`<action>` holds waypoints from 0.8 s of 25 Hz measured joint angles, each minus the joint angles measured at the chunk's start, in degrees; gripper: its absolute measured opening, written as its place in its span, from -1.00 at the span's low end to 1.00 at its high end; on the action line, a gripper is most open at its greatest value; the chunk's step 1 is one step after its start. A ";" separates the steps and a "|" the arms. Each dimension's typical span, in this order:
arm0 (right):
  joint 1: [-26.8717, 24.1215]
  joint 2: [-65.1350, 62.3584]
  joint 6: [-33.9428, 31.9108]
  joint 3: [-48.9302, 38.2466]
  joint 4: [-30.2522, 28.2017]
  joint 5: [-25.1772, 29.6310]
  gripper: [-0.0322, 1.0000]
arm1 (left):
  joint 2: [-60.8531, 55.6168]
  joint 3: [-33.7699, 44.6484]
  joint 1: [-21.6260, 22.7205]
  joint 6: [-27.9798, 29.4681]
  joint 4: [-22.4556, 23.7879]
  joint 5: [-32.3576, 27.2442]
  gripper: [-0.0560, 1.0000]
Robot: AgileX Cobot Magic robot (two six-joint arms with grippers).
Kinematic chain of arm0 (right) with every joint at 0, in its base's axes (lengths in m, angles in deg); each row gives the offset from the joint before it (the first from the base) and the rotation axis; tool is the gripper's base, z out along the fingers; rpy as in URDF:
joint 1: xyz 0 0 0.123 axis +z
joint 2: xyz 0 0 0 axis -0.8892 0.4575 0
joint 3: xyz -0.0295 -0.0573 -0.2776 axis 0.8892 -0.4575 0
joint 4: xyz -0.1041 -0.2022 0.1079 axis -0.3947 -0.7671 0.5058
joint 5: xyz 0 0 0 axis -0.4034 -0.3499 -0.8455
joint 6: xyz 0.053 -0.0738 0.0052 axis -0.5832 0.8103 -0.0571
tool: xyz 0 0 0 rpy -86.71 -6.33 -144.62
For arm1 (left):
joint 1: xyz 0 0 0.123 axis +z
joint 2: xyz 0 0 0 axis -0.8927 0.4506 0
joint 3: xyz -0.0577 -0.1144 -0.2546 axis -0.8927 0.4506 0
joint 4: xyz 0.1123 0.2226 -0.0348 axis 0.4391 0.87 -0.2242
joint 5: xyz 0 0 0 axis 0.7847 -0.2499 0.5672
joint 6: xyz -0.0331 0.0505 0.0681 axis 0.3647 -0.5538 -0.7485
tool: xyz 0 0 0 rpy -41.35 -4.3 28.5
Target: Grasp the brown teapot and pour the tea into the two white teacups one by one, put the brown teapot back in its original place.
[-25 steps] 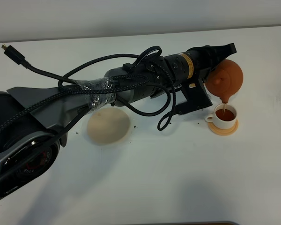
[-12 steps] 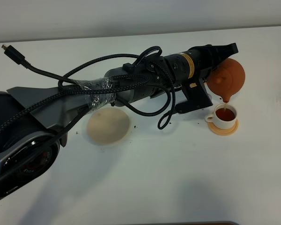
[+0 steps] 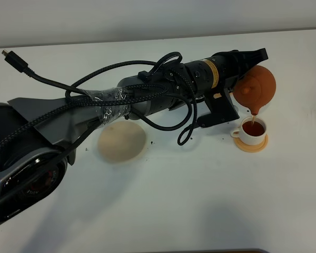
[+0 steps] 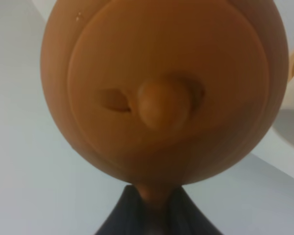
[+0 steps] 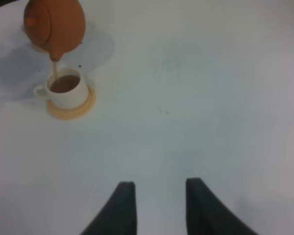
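Note:
My left gripper [image 3: 242, 79] is shut on the handle of the brown teapot [image 3: 257, 86] and holds it tilted, spout down, above a white teacup [image 3: 252, 129]. A thin stream of tea [image 3: 254, 114] runs into the cup, which holds dark tea and stands on its orange-tan saucer [image 3: 251, 145]. In the left wrist view the teapot's lid [image 4: 161, 98] fills the frame, with the gripper [image 4: 154, 213] on the handle. The right wrist view shows the teapot [image 5: 56, 24] and the cup [image 5: 66, 88]. The second cup is hidden. The beige coaster [image 3: 122, 142] lies bare. My right gripper [image 5: 159, 205] is open and empty.
The left arm [image 3: 147, 97] with its looped black cables lies across the white table [image 3: 200, 200] from lower left to upper right. A loose cable plug [image 3: 10, 55] rests at the far left. A tan sliver [image 5: 36, 47] peeks out behind the teapot.
The teapot has shifted slightly up and to the right while tea keeps running into the cup. The right gripper has not visibly moved.

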 joint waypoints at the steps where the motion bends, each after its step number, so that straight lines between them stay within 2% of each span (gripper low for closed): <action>1: 0.00 0.00 0.00 0.00 0.00 0.00 -0.47 | 0.00 0.00 0.00 0.00 0.00 0.00 -0.68; 8: 0.00 0.00 0.00 0.00 0.00 0.00 -0.47 | 2.76 -0.02 0.00 1.33 -0.44 1.02 -0.68; 20: 0.00 0.00 0.00 0.00 0.00 0.00 -0.47 | 3.84 -0.02 0.08 1.54 -9.61 4.44 -0.68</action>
